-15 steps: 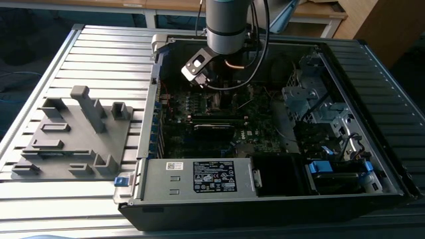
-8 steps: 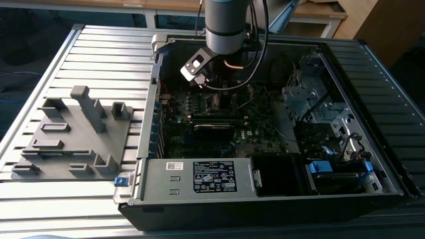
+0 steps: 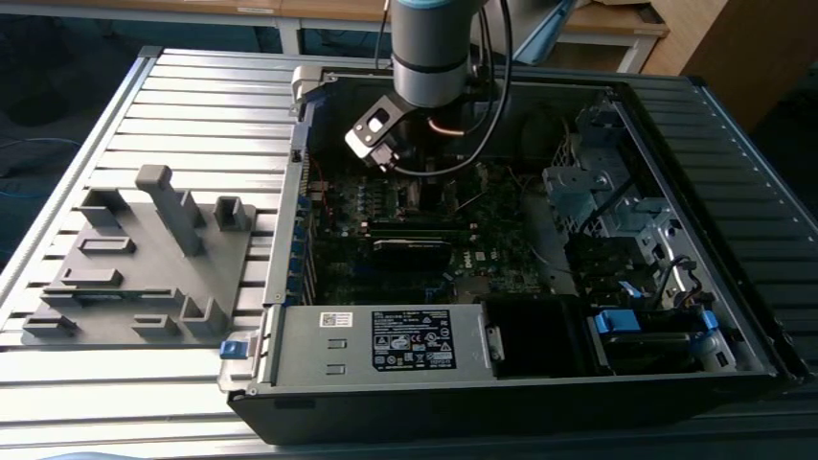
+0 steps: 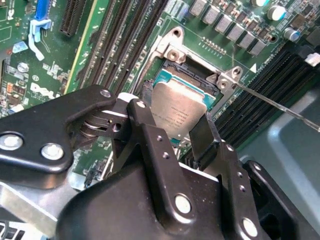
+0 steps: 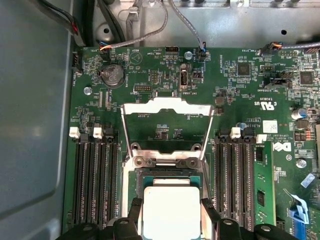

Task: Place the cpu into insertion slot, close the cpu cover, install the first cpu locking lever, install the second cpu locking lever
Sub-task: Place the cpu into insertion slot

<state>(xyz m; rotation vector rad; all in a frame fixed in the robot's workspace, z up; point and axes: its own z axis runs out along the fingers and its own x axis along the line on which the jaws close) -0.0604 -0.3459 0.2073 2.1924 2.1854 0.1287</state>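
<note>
The cpu [image 4: 177,112] is a silver-grey square chip, and my gripper [image 4: 170,117] is shut on two of its opposite edges. It sits tilted over the insertion slot [image 4: 172,70], its far edge low at the dark recess. In the first wrist view the cpu [image 5: 171,207] lies between my gripper's [image 5: 171,204] black fingers [image 5: 136,210], just over the slot's rim [image 5: 165,172]. The cpu cover [image 5: 167,106] stands swung open beyond the slot. A thin locking lever [image 5: 124,131] rises on each side, and one lever [image 4: 280,105] sticks out past the socket corner. My arm [image 3: 432,57] reaches down into the computer case.
Long black memory slots [image 5: 95,175] flank the socket on both sides, one holding a green module [image 5: 263,182]. Cables [image 5: 150,30] run along the case wall. The open case [image 3: 715,144] lies on a slatted table, with a grey fixture plate [image 3: 141,259] on the exterior view's left.
</note>
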